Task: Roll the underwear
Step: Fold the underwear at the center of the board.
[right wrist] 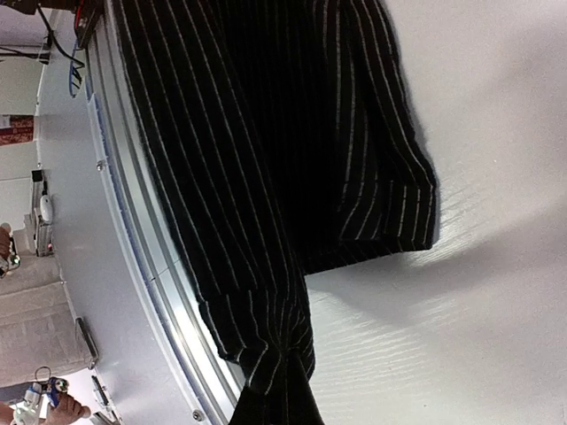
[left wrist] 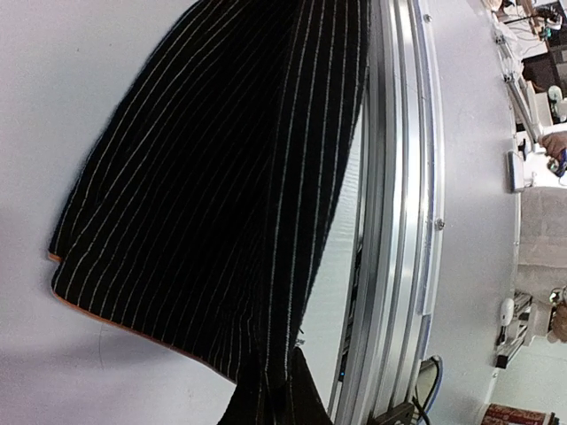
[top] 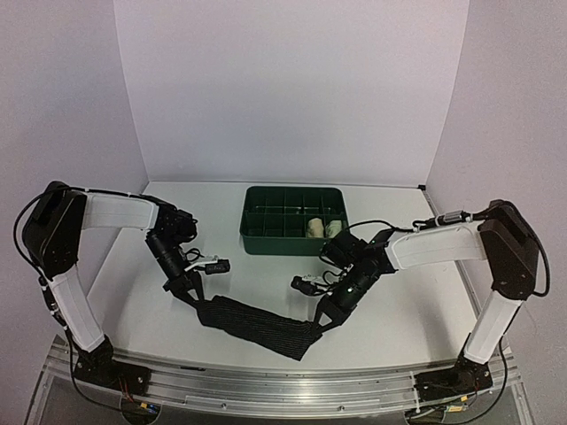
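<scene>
Left wrist, underwear (left wrist: 221, 221) bunched at bottom edge (claw visible)

White table (top: 266, 282), pale lilac walls (top: 292, 88)

Robot lab: white booth walls (top: 292, 88), aluminium mounting rail (top: 266, 379).

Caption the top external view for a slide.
Left hand and right hand hold striped black underwear stretched between them, in front of a green tray.
</scene>
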